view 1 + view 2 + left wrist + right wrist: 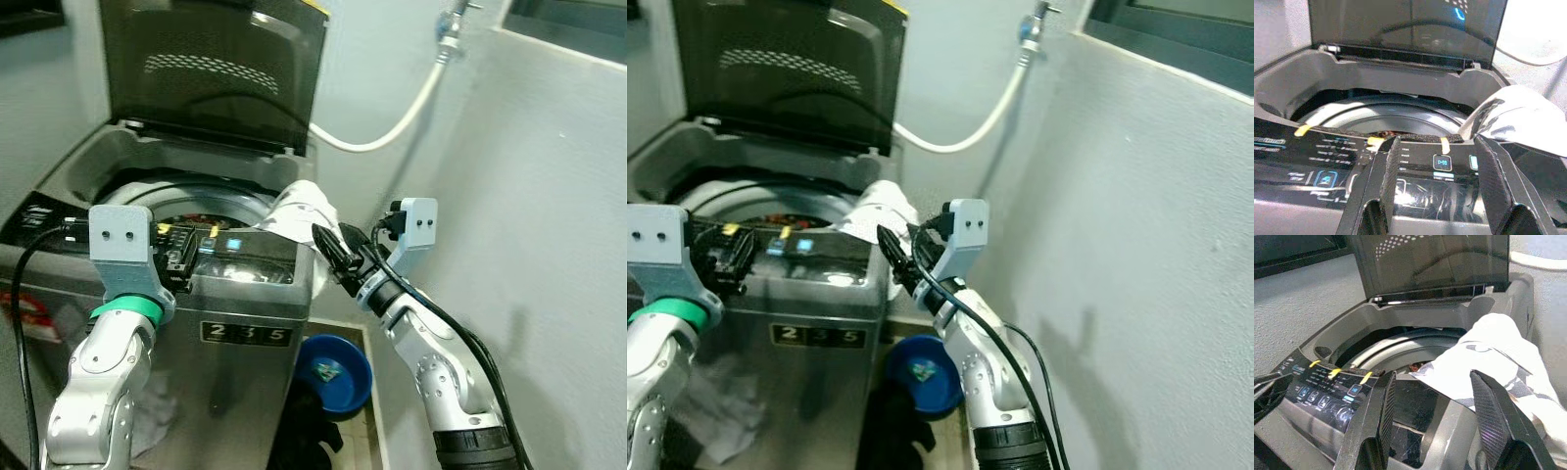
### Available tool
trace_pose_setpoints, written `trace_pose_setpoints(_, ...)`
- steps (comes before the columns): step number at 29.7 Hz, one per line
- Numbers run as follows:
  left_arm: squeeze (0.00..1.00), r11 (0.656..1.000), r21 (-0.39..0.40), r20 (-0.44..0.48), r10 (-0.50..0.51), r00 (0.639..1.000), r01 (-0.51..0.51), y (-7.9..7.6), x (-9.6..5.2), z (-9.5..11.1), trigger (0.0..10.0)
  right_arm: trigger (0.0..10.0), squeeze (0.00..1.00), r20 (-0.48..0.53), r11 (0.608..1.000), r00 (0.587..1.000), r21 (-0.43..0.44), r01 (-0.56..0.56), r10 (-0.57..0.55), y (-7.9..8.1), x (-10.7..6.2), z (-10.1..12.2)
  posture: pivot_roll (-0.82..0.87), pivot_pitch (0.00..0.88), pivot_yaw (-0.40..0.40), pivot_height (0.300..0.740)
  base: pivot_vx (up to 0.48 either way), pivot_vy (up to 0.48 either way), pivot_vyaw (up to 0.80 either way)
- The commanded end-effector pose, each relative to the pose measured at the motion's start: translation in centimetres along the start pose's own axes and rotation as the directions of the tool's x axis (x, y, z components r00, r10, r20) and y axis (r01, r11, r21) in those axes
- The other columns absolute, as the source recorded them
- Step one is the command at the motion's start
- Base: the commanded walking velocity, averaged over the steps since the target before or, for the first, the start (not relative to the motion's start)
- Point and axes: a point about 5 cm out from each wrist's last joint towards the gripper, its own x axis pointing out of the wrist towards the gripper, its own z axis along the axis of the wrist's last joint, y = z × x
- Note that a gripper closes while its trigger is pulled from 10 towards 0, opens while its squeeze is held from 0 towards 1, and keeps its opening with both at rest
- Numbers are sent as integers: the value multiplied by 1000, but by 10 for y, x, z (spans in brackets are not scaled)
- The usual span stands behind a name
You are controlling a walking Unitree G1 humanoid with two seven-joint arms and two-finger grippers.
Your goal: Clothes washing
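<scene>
At the washer: top-load washing machine stood against the wall, lid raised upright, drum open
Location of cloth: white patterned cloth lay draped over the machine's right front corner, part on the rim, part hanging toward the drum, not fully inside
Right hand: right hand sat just beside the cloth at that corner, fingers spread apart, nothing pinched; cloth looked near or just touching the far finger in the right wrist view, contact could not be confirmed
Left hand: left hand hovered over the control panel at the front edge, fingers spread, holding nothing
In drum: some dark and reddish items were just visible down in the tub, too small to identify
Panel: lit blue icons and yellow tape marks on it; whether a cycle was set could not be told
Floor: blue basin sat on the floor right of the machine, dark clothes heaped near it, pale cloth low on the left side
Hose: white hose ran from the wall tap down behind the lid
Progress: judged early to mid loading; lid open and some laundry in, this cloth not yet dropped in
Left to do: probably push the cloth into the drum, load floor pile if wanted, shut lid, start cycle
</scene>
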Motion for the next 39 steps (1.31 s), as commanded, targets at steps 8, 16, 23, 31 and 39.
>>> trace_pose_setpoints(8,0,1000,9,3,13,1000,-13,1,2,1,10000,10000,0,-47,999,998,2,-53,53,9,5,-3,24,43,-95,740,0,0,0)
trace_pose_setpoints(16,0,998,53,69,18,997,-21,2,3,10,10000,10000,0,-81,997,993,7,-81,82,11,7,-8,27,39,-102,740,0,0,0)
trace_pose_setpoints(23,0,998,56,110,11,994,-17,1,2,17,10000,10000,0,-101,994,989,0,-110,110,15,8,-11,31,35,-103,740,342,0,0)
trace_pose_setpoints(31,0,999,40,131,8,991,-13,0,3,19,10000,10000,0,-103,993,988,3,-115,114,15,8,-11,31,35,-102,740,394,0,0)
trace_pose_setpoints(39,0,999,37,140,-4,990,-1,-2,3,19,10000,10000,0,-105,993,987,3,-122,121,15,8,-11,33,32,-99,740,405,0,0)
